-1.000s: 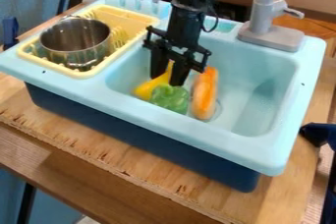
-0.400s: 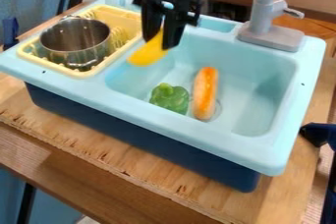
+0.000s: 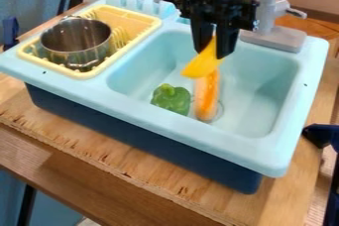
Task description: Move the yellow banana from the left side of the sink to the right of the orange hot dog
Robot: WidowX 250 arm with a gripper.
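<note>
The black gripper [image 3: 213, 50] hangs over the back middle of the light blue sink [image 3: 261, 116], shut on a yellow toy [image 3: 202, 65], possibly a banana or pepper. The yellow toy slants down to the left from between the fingers and covers the upper end of an orange, sausage-like toy [image 3: 206, 97] in the basin. Beside that orange toy, on its left, a green toy pepper [image 3: 171, 99] lies on the basin floor.
A yellow drying rack [image 3: 136, 18] with a metal pot [image 3: 77, 41] stands on the sink's left side. The grey faucet [image 3: 266, 17] rises at the back right, close to the gripper. A dark blue object [image 3: 321, 135] is at the right edge.
The gripper rose out of the basin with the yellow toy, then moved right, from over the basin's left part to above the orange toy. The green pepper and orange toy stayed put.
</note>
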